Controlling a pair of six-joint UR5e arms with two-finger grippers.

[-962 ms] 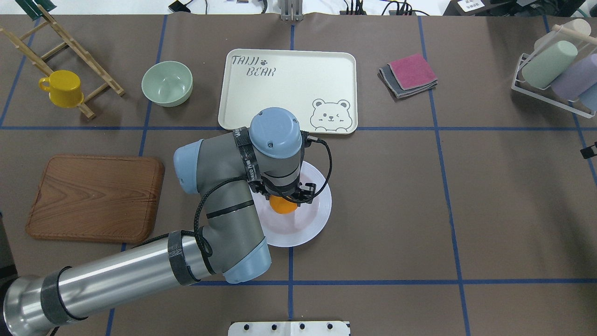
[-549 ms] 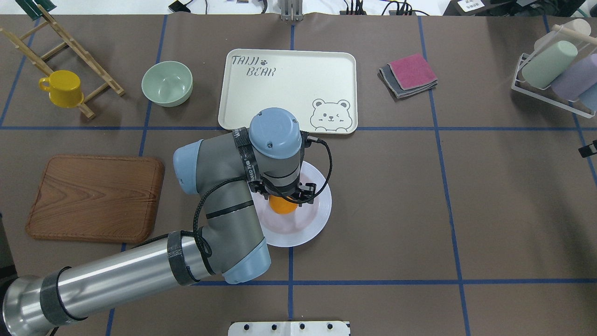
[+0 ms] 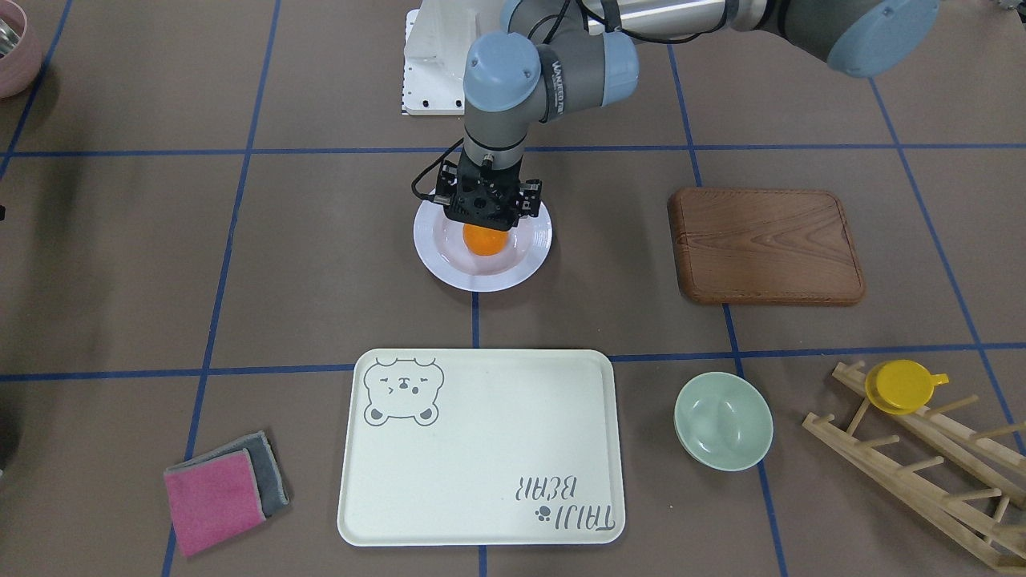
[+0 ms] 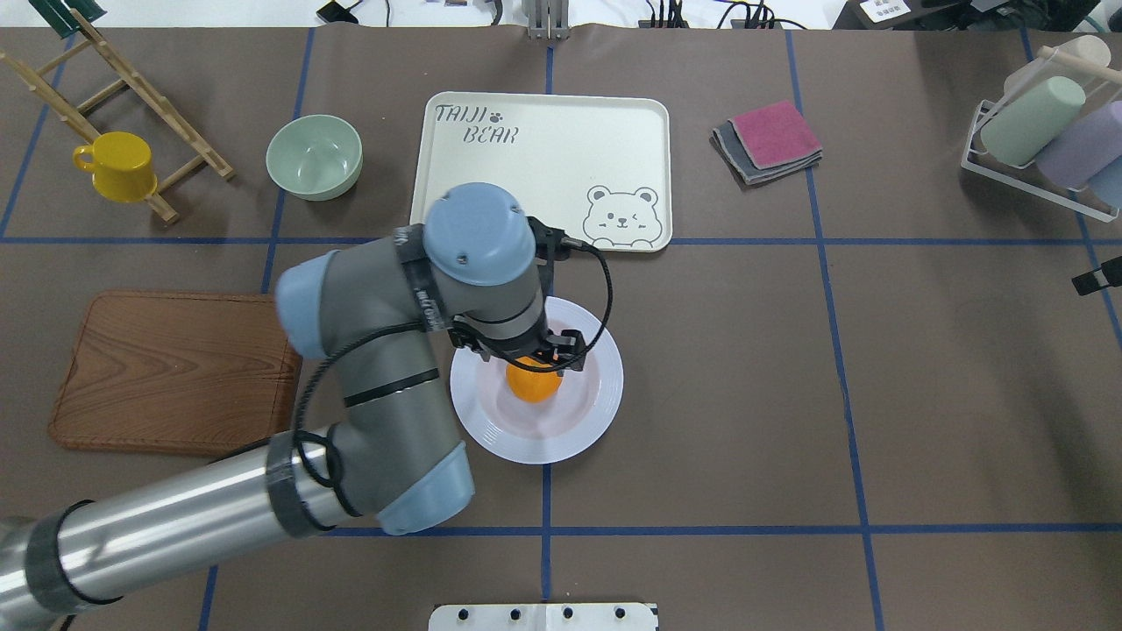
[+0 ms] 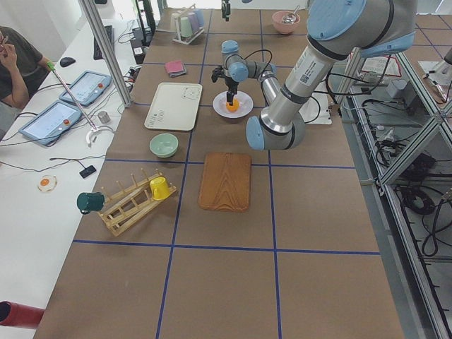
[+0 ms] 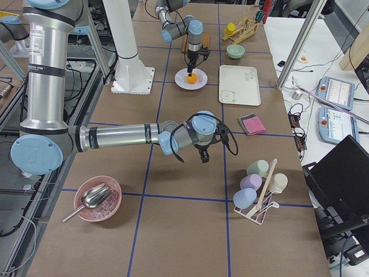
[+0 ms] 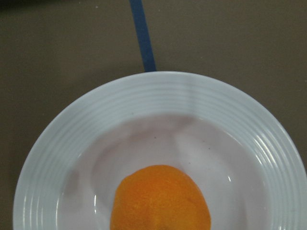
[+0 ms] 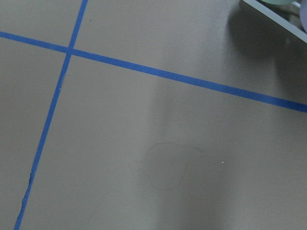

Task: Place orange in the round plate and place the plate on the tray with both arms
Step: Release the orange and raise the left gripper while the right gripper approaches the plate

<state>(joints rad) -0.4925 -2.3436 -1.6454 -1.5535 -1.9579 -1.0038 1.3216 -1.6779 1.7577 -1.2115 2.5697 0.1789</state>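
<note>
The orange [image 4: 534, 386] lay in the sunken centre of the plate [image 4: 599, 405], directly under the left pincer [image 3: 487, 215], whose fingers stood wide open. The plate sat on the mat [image 4: 745, 394] just short of the tray's [image 4: 543, 175] near edge, the board [image 4: 175, 372] well off to one side and open mat to the other, while the right pincer [image 6: 205, 154] hung well apart, its opening unreadable. The left wrist view cut the orange off at its lower edge.
</note>
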